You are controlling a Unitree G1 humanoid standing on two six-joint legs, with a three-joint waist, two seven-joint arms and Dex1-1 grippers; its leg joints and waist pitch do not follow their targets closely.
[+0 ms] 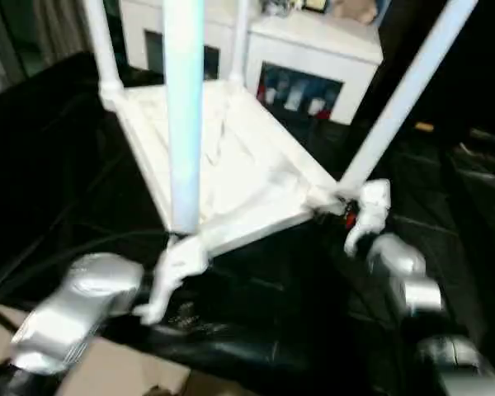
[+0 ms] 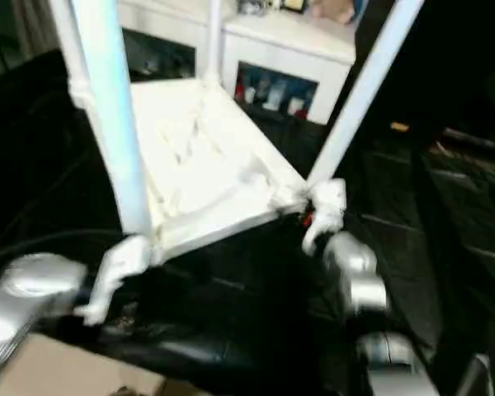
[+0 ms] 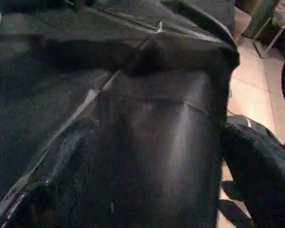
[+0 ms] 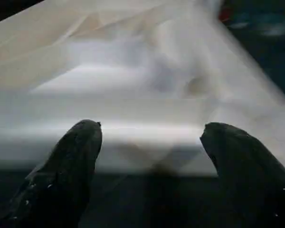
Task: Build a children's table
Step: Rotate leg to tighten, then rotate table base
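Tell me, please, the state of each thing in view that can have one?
tabletop: upside down on the black cloth, ribbed underside up.
legs: four in view, standing up from the corner sockets.
left gripper: open, over the black cloth, holding nothing.
right gripper: open, at the tabletop's edge, not closed on it.
cabinet: open-fronted, behind the table.

- The four legs (image 1: 184, 115) of the upside-down tabletop (image 1: 231, 157) run off the top edge.
- Small things in the cabinet (image 1: 313, 62) behind the tabletop are blurry, maybe toys.
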